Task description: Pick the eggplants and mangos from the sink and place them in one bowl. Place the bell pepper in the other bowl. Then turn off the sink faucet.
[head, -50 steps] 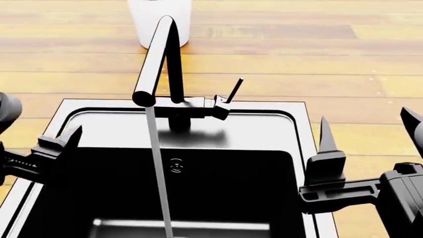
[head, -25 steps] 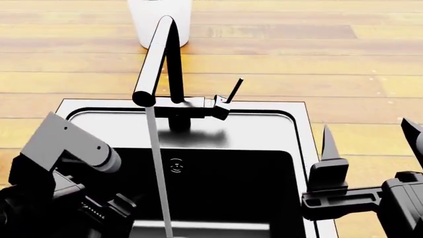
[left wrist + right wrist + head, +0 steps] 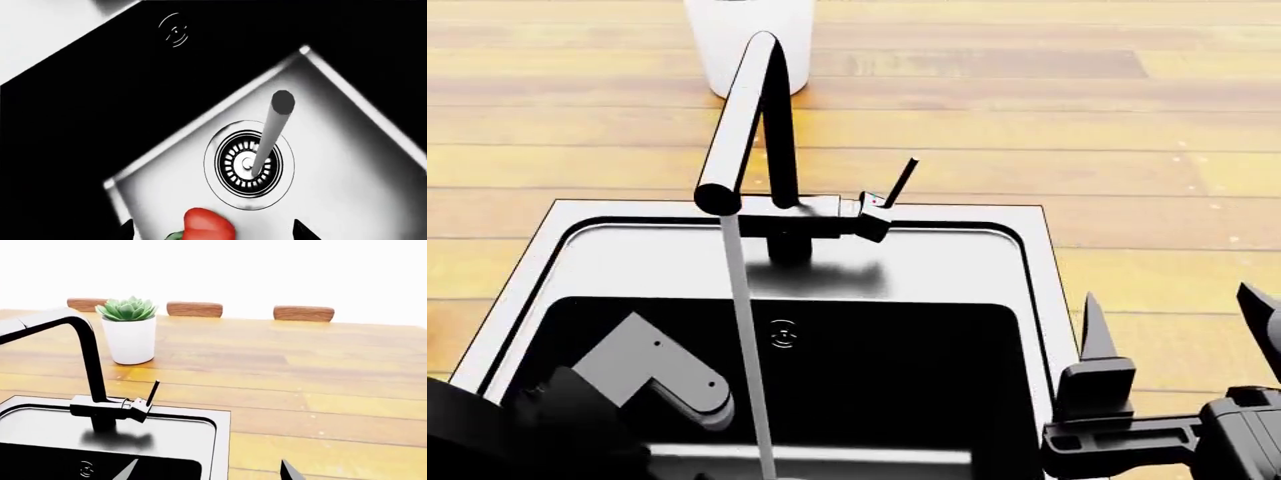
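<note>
Head looks down; left wrist sees the sink (image 3: 1034, 300), right mostly the counter.

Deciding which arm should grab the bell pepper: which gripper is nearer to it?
Left. The left gripper hangs inside the sink over the bell pepper; the right gripper stays outside, beside the rim.

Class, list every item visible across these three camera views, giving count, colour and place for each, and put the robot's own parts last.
sink: one, black walls, steel rim, set in the counter
drain: one, metal, on the sink floor
faucet: one, black, behind the basin
water stream: one, running onto the drain
lever: one, black, beside the faucet base
bell pepper: one, red, on the sink floor near the drain
potted succulent: one, green in white pot, on the counter
counter: one, wooden
left gripper: inside the sink, open
right gripper: over the counter, open
</note>
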Motion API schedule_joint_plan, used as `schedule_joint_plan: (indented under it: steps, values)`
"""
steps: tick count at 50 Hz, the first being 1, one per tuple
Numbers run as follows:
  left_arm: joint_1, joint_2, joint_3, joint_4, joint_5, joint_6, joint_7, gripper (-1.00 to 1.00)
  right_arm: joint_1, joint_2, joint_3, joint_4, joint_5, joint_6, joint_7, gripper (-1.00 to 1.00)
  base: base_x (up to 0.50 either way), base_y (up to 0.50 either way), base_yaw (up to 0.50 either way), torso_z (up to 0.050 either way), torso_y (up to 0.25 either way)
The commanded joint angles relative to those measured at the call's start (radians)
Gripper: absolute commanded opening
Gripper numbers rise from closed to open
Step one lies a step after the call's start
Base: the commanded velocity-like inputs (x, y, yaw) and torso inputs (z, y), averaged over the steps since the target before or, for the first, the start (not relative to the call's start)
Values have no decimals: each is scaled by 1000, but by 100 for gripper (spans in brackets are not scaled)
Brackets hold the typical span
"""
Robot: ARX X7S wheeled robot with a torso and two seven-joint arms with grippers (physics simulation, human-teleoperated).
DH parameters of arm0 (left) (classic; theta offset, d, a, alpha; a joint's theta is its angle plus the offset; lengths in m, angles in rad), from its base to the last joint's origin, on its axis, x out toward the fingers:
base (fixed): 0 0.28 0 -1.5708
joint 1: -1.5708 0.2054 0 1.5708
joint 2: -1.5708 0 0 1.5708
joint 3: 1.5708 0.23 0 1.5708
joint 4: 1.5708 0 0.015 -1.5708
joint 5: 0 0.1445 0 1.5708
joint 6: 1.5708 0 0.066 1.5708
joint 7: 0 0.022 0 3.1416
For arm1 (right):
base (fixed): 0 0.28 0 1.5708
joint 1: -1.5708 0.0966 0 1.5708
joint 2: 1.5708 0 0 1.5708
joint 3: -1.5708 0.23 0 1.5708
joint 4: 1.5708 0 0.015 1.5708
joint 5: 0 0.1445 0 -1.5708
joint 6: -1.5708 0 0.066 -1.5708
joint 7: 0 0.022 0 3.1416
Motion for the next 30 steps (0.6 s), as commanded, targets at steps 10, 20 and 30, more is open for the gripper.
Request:
schedule_joint_plan:
  steps: [10,20,30]
  values:
    - [3,104,149,-213,156,17,154,100,-99,-16,14,16,-34,-45,-29,100,0,0,0,0,0]
    - [52,189,204,-369,239,96,212,100,-132,-22,19,18,-45,-60,-40,100,0,0,0,0,0]
    - [118,219,240,-453,311,178,205,100,-148,-36,15,24,-61,-66,-49,100,0,0,0,0,0]
